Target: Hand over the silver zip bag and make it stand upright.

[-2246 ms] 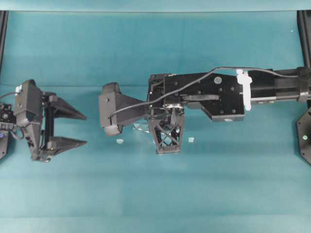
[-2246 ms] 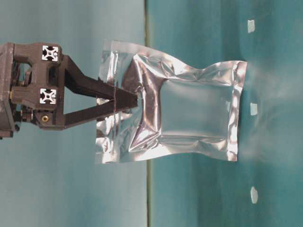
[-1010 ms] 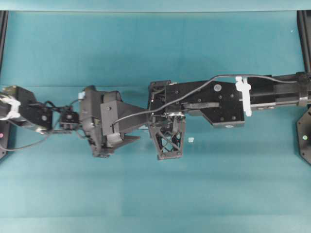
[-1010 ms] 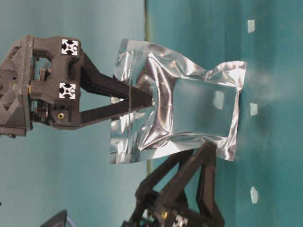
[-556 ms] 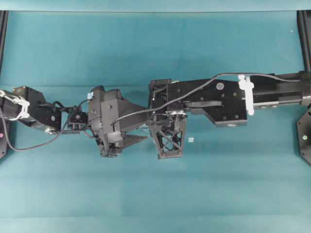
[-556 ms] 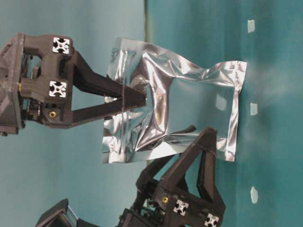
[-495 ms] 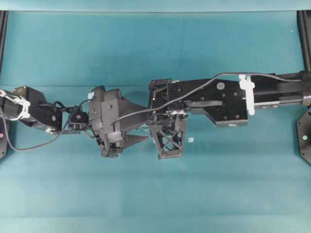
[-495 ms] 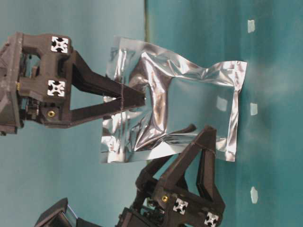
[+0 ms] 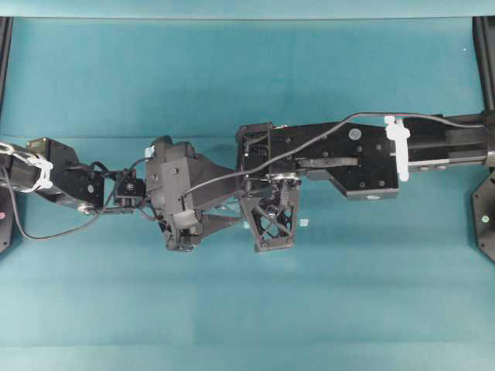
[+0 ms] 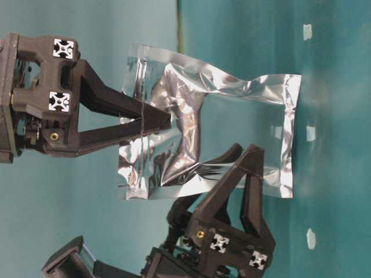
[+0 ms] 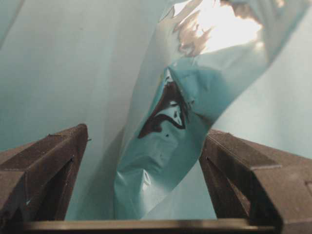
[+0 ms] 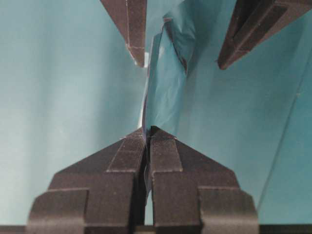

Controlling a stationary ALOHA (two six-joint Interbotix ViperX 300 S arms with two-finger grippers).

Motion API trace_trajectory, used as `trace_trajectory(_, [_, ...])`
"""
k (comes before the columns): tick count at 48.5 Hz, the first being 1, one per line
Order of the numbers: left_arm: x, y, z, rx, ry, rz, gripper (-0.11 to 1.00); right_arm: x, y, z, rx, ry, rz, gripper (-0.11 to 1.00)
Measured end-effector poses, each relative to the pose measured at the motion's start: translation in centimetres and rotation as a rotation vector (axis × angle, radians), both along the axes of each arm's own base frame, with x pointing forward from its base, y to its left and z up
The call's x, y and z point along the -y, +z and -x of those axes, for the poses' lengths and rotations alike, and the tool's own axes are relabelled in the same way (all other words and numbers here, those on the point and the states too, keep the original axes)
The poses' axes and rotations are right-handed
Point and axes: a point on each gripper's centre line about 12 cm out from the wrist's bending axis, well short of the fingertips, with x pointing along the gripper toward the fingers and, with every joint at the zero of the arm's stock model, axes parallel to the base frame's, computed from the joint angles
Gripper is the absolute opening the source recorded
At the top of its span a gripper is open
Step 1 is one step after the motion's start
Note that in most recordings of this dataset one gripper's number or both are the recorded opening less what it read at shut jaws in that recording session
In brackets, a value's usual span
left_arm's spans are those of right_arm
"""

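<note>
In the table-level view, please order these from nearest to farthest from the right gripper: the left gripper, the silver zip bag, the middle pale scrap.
1. silver zip bag: clamped in the right gripper at its crinkled end.
2. left gripper: below, open around the bag's lower edge.
3. middle pale scrap: far right, beyond the bag.

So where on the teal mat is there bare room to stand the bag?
The bare teal mat is free above the arms and again in the wide strip below them. The middle is crowded: the right gripper pinches the crinkled silver foil zip bag, and the open left gripper straddles it.
</note>
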Motion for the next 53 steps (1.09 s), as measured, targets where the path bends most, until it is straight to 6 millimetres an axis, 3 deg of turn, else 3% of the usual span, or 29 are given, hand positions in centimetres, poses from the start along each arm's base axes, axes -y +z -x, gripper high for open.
trace_trajectory(22, [0.2,-0.9,-1.4,0.008,-0.007,0.002,0.92,0.0,0.0,0.0,0.002,0.002,0.002,0.06])
trace_trajectory(33, [0.2,-1.2,-1.6,0.005,-0.005,0.008,0.84,0.1,0.0,0.0,0.003,0.000,0.000,0.06])
trace_trajectory(42, [0.2,-1.0,-1.8,0.012,-0.006,0.008,0.68,0.0,0.0,0.0,0.003,0.002,0.000,0.06])
trace_trajectory(53, [0.2,-1.2,-1.9,0.009,-0.008,0.002,0.29,0.2,0.0,0.0,0.003,-0.001,0.005,0.06])
